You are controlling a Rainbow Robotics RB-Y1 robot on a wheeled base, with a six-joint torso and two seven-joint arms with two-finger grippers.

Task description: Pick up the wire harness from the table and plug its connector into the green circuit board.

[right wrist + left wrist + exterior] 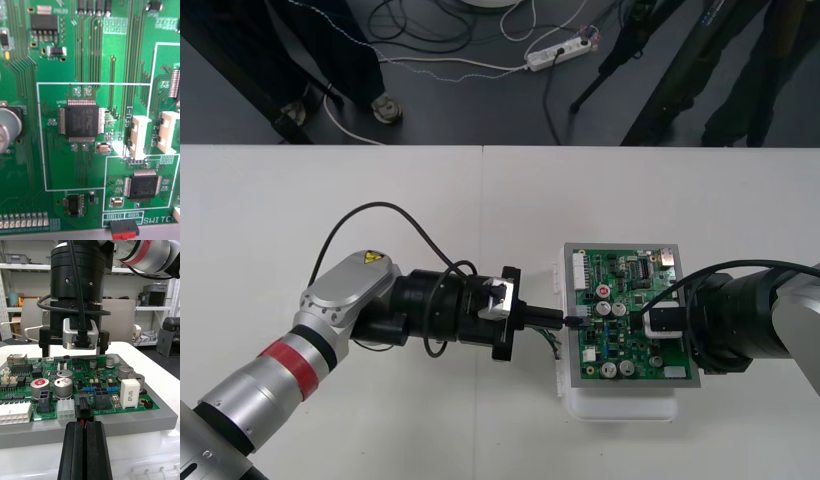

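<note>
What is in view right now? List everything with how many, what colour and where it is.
table: one, white, under everything
circuit board: one, green, on the base, right of the table's middle
base: one, white, under the board
wire harness: one, red wire between the left jaws, black plug at the board's left edge; whether seated, cannot tell
power strip: one, white, on the dark floor beyond the table
left arm: one, silver with red ring, from the left; black jaws shut on the harness
right arm: one, silver, from the right; jaws open just past the board's right edge
</note>
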